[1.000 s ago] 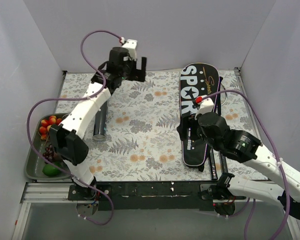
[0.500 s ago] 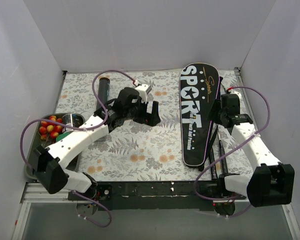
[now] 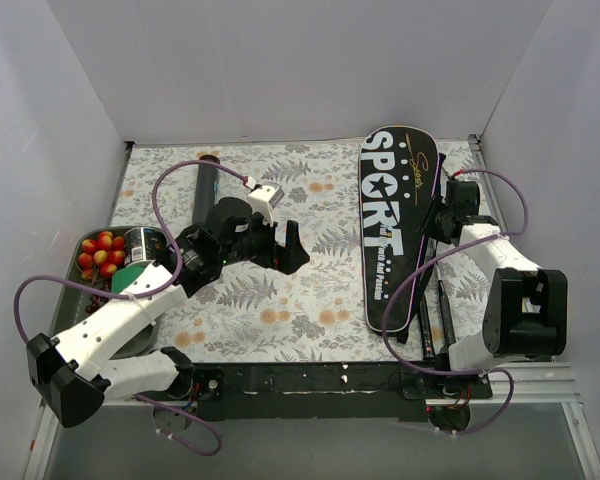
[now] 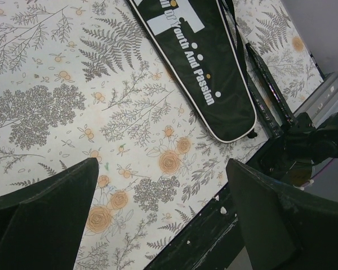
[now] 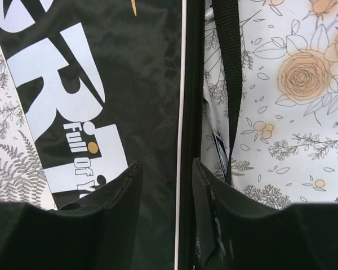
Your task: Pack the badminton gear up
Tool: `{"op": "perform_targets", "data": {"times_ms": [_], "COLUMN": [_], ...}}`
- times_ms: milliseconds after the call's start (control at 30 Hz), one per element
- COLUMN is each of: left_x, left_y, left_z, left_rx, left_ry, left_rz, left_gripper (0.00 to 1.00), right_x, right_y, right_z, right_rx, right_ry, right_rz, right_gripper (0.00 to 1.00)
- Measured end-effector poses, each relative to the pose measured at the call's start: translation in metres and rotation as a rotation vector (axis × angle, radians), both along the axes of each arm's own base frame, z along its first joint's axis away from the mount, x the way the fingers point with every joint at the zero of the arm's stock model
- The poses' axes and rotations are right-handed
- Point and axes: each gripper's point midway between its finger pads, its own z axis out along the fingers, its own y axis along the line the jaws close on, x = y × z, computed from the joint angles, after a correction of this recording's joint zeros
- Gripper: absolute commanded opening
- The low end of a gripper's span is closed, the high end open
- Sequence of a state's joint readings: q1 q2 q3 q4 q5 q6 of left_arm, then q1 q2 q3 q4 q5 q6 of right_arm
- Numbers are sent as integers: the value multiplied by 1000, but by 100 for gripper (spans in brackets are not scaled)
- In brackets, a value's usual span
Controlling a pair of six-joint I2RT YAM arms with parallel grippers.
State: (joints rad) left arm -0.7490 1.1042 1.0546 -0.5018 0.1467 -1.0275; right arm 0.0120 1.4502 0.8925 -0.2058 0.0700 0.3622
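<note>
**Floral surface, plain pale walls: 1 bag flat, 1 arm low, 1 high**

Pale, smooth walls close in a surface point(image 3: 280, 310) covered with a matte cloth printed with grey ferns and orange roses. 1 long black racket bag point(image 3: 398, 230) of slightly glossy woven fabric lies flat on the right half. Its rounded wide end is toward the far wall and its narrow end is near. White "SPORT" lettering and thin white piping run along it. 1 flat black woven strap point(image 5: 228, 84) lies on the cloth just beside its right edge. As far as the top view shows, 2 thin black racket handles point(image 3: 435, 315) lie alongside that edge at the near end. 1 long dark cylindrical shuttle tube point(image 3: 207, 185) lies at the far left, well apart from the bag. 1 dark grey tray point(image 3: 84, 237) at the left edge holds small red fruit and 2 cans.

The left arm stretches high from its base toward the middle. Its left pincer point(image 3: 298, 248) hangs over bare cloth between tube and bag, with its 2 blunt black fingers point(image 4: 45, 214) spread wide.

The right arm is bent sharply, elbow near, forearm pointing away. The right pincer point(image 5: 166, 180) points down at the bag's right edge, its fingers point(image 5: 118, 202) narrowly apart astride the piping. Whether they pinch the fabric I cannot tell.
</note>
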Motion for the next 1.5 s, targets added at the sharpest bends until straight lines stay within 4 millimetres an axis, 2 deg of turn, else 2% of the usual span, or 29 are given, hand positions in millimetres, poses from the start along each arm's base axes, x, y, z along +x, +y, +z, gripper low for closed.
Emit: {"op": "perform_targets", "data": {"times_ms": [333,833,967,1100,1200,1267,1300,1500], "left_x": [-1,-1,0,0,0,0,0,1], "left_y": [1,2,2,2,2,2,2,3], "left_z": [-6,-7,-9,-11,-11,-11,-11,-11], "left_rx": [21,30,38,43,44,44,44,47], "left_ry": [11,5,9,11,10,10,10,7], "left_rz": [-4,-10,-12,-13,-13,-13,-13,-6], "left_gripper": [98,98,98,98,98,98,98,98], "right_x": [19,21,23,24,24,24,25,25], "right_y": [1,-3,-2,-1,-1,-1,-1,2], "right_z": [-15,-39,-42,-47,-47,-47,-47,-46], "right_rx": [-9,-24,-23,-18,-18,-18,-15,-6], "right_ry": [39,89,93,99,98,97,96,92], "right_rz": [18,9,10,13,14,14,16,22], "right_gripper": [52,50,38,32,21,5,1,1]}}
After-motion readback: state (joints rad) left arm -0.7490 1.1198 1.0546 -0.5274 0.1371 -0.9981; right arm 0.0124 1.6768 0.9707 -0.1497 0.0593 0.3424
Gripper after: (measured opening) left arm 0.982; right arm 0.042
